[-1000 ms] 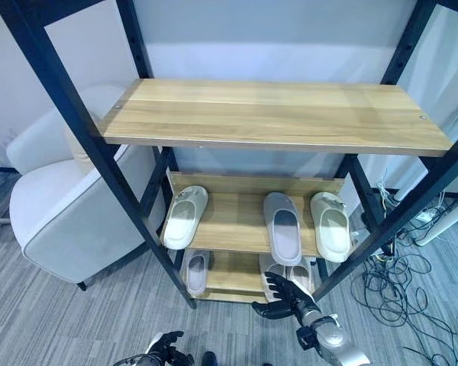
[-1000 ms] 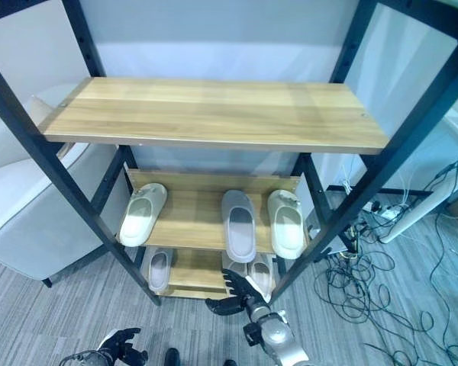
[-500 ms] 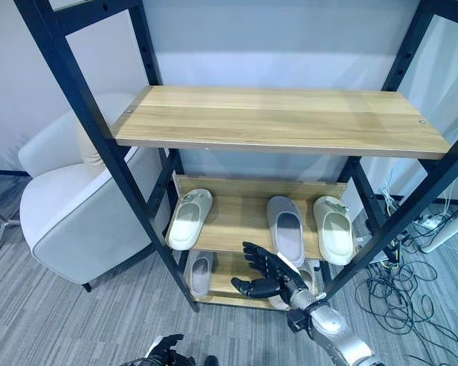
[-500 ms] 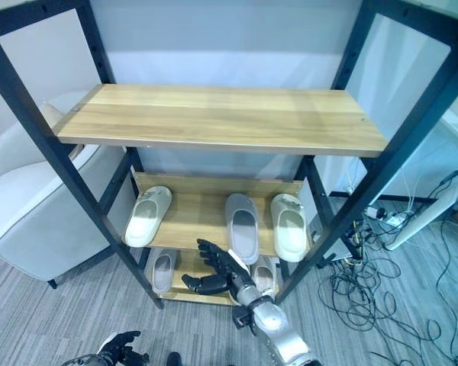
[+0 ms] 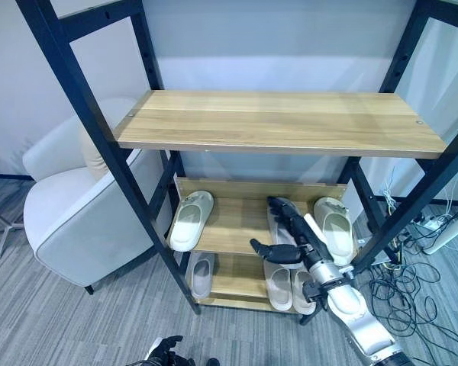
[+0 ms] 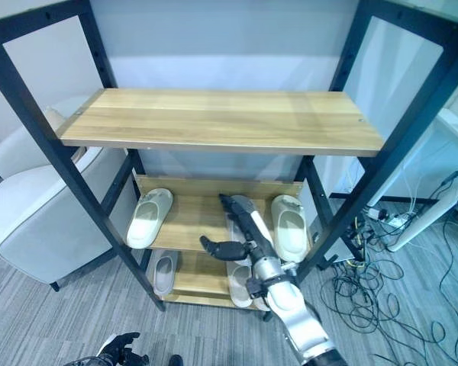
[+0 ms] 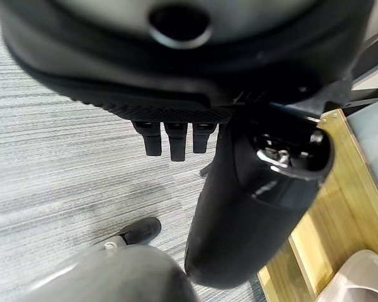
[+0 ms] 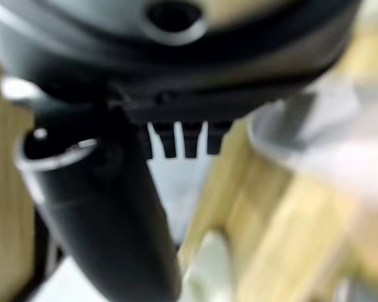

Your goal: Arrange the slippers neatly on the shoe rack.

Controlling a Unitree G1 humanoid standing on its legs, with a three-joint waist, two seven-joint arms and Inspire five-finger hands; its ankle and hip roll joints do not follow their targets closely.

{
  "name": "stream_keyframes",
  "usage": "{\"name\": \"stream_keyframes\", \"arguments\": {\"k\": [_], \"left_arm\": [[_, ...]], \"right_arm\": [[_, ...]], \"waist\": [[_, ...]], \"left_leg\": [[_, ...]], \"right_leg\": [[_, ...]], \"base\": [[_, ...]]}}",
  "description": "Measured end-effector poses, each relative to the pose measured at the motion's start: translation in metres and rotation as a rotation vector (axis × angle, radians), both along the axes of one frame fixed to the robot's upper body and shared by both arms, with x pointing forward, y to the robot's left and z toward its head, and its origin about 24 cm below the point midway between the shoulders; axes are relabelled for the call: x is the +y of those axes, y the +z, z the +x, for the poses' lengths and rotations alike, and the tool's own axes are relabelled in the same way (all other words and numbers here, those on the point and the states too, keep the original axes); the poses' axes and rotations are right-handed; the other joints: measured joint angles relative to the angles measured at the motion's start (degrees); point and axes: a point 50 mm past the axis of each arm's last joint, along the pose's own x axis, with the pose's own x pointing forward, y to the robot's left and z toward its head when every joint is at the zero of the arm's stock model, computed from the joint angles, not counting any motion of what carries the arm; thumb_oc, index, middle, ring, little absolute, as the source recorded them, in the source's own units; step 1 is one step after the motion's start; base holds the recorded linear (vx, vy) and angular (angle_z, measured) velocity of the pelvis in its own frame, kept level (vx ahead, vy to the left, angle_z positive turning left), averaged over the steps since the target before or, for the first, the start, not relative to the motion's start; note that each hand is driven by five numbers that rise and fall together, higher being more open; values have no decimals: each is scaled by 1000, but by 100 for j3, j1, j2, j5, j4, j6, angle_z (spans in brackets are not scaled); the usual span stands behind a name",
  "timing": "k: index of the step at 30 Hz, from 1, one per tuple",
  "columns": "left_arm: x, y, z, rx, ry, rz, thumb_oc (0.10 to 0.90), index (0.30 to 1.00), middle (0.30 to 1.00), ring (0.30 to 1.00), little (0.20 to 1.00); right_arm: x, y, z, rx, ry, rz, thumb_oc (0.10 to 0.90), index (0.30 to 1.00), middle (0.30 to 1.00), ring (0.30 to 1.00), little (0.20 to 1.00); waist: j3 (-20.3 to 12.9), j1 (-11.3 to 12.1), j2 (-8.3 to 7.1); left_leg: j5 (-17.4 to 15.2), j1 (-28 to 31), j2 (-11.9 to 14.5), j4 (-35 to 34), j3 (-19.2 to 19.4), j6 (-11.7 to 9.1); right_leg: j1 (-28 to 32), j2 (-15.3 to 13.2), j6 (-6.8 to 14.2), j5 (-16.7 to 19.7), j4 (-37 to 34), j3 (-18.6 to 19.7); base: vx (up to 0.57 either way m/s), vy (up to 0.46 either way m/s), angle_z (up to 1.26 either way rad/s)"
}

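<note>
Over the middle shelf (image 5: 237,221), the right hand (image 5: 288,229) is hovering spread above the grey slipper (image 6: 237,226), probably light, soft foam, best gripped by its sides.

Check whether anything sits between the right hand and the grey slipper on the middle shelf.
Nothing visible does. The right hand, fingers straight, is already over the grey slipper on the middle shelf, between the rack's front posts. The white slipper lies beside it to the right, not in the way.

Slippers (image 5: 190,220) on wooden shoe rack (image 5: 237,229)
</note>
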Motion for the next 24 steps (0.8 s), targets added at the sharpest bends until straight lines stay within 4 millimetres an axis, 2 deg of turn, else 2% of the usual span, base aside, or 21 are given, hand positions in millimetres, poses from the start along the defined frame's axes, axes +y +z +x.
{"name": "stream_keyframes", "arguments": {"k": [6, 11, 19, 24], "left_arm": [[-1, 0, 0, -1, -16, 5, 800, 900, 900, 900, 900], [0, 0, -1, -2, -16, 3, 800, 900, 900, 900, 900], [1, 1, -1, -12, -18, 2, 800, 900, 900, 900, 900], [3, 2, 0, -22, -11, 1, 800, 900, 900, 900, 900]], "right_arm": [[-21, 26, 13, -163, -78, -252, 800, 900, 900, 900, 900], [-36, 36, 19, -215, -109, -403, 800, 900, 900, 900, 900], [-63, 27, 33, -139, -178, -606, 800, 900, 900, 900, 900], [-69, 19, 35, -92, -188, -641, 800, 900, 900, 900, 900]], "waist": [[-4, 5, 8], [-3, 17, 5], [26, 49, -41], [53, 66, -82]], "left_leg": [[0, -4, 4, 0, -14, 0], [6, -27, 0, 0, -66, -5], [11, -61, -2, 1, -124, -11], [10, -92, -4, 1, -147, -11]], "right_leg": [[1, 5, 5, -3, 0, -13], [3, 3, 25, -17, -1, -85], [-6, 13, 52, -36, -1, -147], [-22, 12, 64, -46, -2, -168]], "base": [[14, 4, 1], [19, 12, 6], [7, 4, 4], [6, 8, 1]]}}
